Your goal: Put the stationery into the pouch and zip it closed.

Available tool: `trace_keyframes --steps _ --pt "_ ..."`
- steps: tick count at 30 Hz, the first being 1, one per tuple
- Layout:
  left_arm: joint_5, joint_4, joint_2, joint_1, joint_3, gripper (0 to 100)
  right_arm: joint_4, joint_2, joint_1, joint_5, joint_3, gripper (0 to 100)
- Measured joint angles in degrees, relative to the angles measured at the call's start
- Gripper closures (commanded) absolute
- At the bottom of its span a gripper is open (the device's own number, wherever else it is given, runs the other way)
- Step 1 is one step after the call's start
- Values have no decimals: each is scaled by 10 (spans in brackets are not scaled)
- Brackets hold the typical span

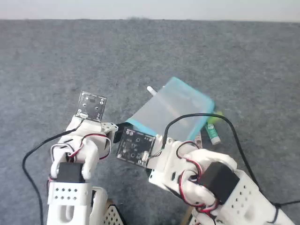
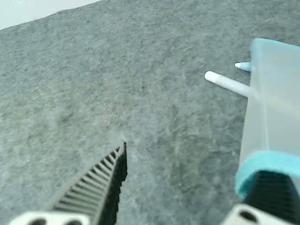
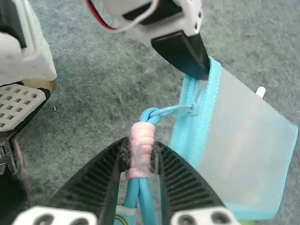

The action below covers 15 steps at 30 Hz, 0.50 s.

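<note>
Pinching zipper pull [image 3: 142,136]: right tool [image 3: 140,147]; left tool [image 2: 194,164] agape beside pouch [image 1: 173,110]; pen [image 2: 225,82] beyond.

A translucent blue-edged pouch [image 1: 173,110], a white pen [image 1: 151,90] and a green-capped stick [image 1: 213,131] are being carried by the grey felt bench [image 1: 56,61].

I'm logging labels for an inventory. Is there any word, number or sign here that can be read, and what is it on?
No text here can be read.
On the green and white tube, any label is too small to read.
On the pouch, its zipper pull and the white pen, no print is visible.
On the small boards on the arms, the marks are too blurred to read.
</note>
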Motion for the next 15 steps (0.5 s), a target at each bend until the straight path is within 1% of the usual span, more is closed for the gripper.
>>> trace_keyframes --steps 6,12,15 --pt "0 -31 0 7 26 612 0 0 -2 3 0 991" --pt "0 -64 0 55 51 758 0 0 -2 8 0 991" --pt "1 -68 -1 73 53 827 0 0 -1 8 0 991"
